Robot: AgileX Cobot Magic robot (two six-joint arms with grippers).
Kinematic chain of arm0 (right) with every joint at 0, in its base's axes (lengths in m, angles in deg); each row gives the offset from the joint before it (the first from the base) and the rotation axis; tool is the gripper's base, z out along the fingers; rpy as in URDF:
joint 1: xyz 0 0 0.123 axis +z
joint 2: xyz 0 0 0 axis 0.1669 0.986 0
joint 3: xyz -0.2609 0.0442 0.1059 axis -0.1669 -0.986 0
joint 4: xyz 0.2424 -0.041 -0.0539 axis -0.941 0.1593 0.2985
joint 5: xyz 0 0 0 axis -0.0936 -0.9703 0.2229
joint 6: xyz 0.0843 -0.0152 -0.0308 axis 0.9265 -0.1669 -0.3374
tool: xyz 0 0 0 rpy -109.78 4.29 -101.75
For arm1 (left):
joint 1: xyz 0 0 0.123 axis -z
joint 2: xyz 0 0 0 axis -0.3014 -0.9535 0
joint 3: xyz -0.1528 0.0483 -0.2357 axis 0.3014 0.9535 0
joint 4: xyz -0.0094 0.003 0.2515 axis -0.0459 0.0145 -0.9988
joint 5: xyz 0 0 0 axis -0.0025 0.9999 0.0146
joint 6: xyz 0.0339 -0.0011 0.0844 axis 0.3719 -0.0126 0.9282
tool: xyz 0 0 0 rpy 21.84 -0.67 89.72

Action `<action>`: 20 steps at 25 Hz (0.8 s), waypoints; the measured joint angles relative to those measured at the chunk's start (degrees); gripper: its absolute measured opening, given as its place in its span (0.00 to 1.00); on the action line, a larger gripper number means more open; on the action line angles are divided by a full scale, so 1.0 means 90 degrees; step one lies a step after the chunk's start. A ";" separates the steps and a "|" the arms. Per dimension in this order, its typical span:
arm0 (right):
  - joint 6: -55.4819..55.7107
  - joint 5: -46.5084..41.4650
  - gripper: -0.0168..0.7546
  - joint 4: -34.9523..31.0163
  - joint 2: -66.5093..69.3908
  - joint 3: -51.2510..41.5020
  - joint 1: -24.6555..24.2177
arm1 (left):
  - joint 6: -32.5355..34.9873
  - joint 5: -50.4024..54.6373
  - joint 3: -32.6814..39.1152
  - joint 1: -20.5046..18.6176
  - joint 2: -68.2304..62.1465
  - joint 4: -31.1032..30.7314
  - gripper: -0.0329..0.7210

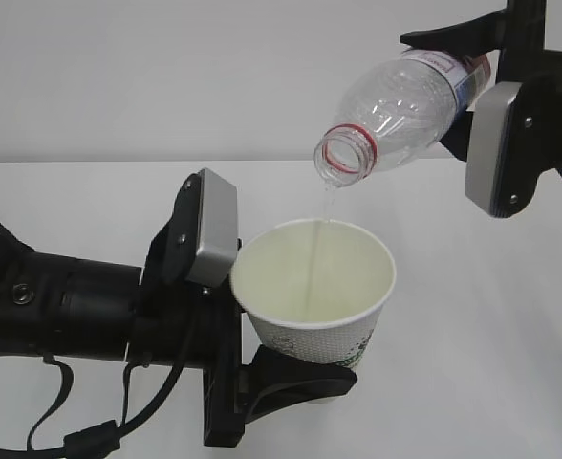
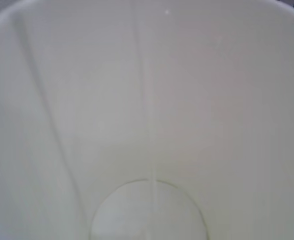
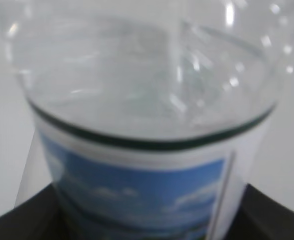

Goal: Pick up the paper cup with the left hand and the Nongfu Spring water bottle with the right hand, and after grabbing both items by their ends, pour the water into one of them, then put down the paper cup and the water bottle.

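My left gripper (image 1: 286, 368) is shut on the base of the white paper cup (image 1: 319, 337), holding it nearly upright with its mouth up. One black finger (image 1: 300, 379) shows across the front of the cup's lower part. The right gripper (image 1: 467, 86) is shut on the labelled end of the Nongfu Spring water bottle (image 1: 405, 91), which is tipped neck-down above the cup. A thin stream of water (image 1: 321, 244) falls from the red-ringed mouth into the cup. The left wrist view is filled by the cup's inside (image 2: 217, 100), with the stream (image 2: 151, 150) and a shallow pool (image 2: 147, 217). The right wrist view shows the bottle (image 3: 147, 90) and its blue label (image 3: 137, 195).
Both arms hang over a white table (image 1: 491, 344) with a plain white wall (image 1: 166, 76) behind it. The left arm's black body and cables (image 1: 61, 316) reach in from the left edge. No other objects show.
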 joint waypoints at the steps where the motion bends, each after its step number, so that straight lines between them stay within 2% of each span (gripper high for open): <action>1: 0.0000 0.0000 0.64 0.0000 0.0000 0.0000 0.0000 | 0.0000 0.0000 0.0000 0.0000 0.0000 0.0000 0.76; 20: -0.0061 0.0023 0.64 0.0000 0.0000 0.0000 0.0000 | 0.0000 0.0000 0.0000 0.0000 0.0000 0.0000 0.76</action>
